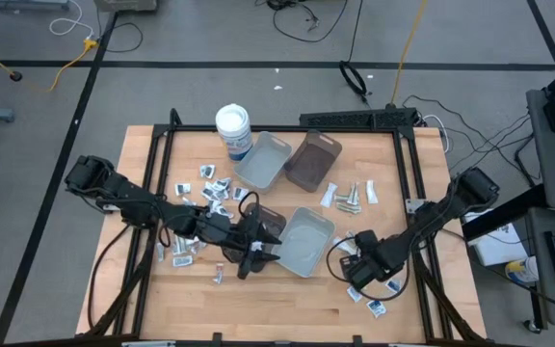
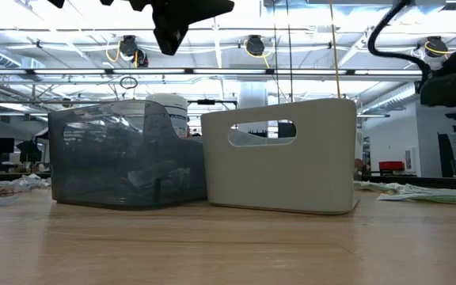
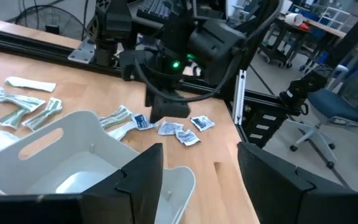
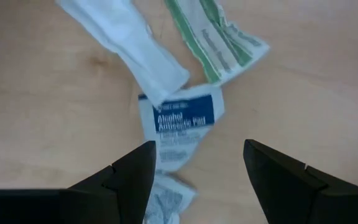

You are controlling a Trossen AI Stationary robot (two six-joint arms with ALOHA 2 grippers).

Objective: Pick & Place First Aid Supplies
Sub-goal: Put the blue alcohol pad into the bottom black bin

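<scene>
The first aid supplies lie loose on the wooden table: small packets [image 1: 210,188] at the left, pale strips [image 1: 350,196] at the right and more packets [image 1: 369,304] near the front right. My right gripper [image 1: 359,270] points down, open, just above a blue-and-white alcohol packet [image 4: 179,127] that lies beside a white strip [image 4: 129,43] and a green-striped strip [image 4: 219,40]. My left gripper [image 1: 253,253] hovers open, nothing between its fingers, by the near corner of a light grey tray [image 1: 306,241], and faces my right gripper [image 3: 166,112].
A dark tray [image 1: 263,224] stands next to the light grey one. Another grey tray [image 1: 263,159] and a brown tray [image 1: 313,161] sit at the back, beside a white round tub [image 1: 233,128]. A black frame [image 1: 412,183] borders the table.
</scene>
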